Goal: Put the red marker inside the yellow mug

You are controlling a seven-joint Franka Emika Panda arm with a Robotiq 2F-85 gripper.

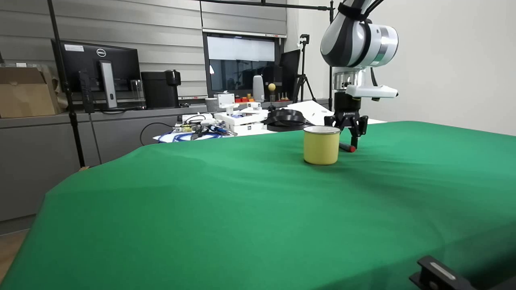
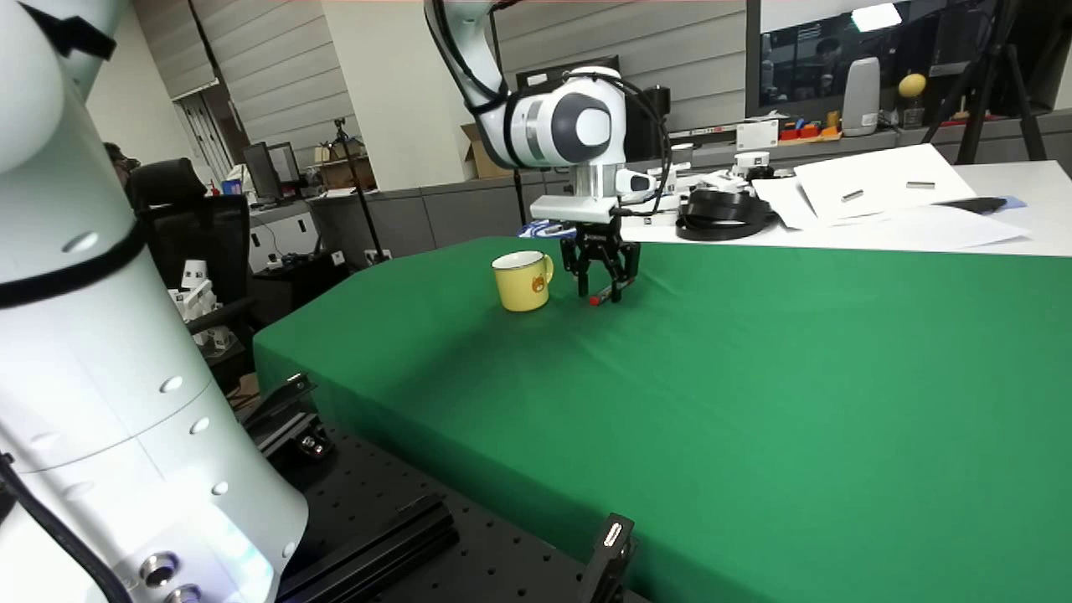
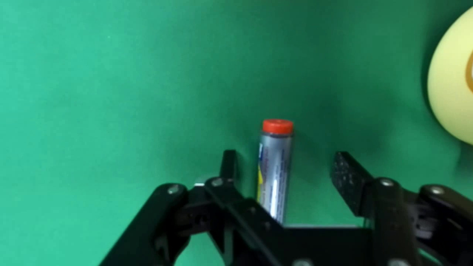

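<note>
Watching the green cloth [image 1: 201, 209] first: it has soft creases near the yellow mug [image 1: 321, 146], so pressing too low could bunch it and drag the mug along. (Can't judge fingertip clearance from my feeds.)

Arm [image 1: 350, 44] reaches down beside the mug; a careless move mugward could knock it.

Gripper [image 3: 285, 162] is spread wide, holding nothing, straddling the red marker [image 3: 275, 170] near the mug. Not centred: the finger [image 3: 228, 166] away from the mug is closer to the barrel than the mug-side one. Squeezing as-is, I'd probably touch on that side first and roll the marker toward the mug. I'd shift slightly away from the mug first.

Mug is upright, handle [image 2: 550, 268] toward my tool, so the handle is what I'd likely clip. Bigger worry later: if I lift the marker flat and release it level, it could bridge the mug's top instead of dropping in. Needs a tilt before release.

Marker lies flat on the cloth, near the mug but apart from it, between the fingers. Its back end is hidden by the gripper in the wrist view, so I can't tell how well I'm centred lengthwise; bite off-balance and it could pivot on lift.

Red end [image 3: 278, 126] pokes out past the fingertips. Might be a loose cap; gripping there could pull it off, so I'd stay on the barrel.
</note>
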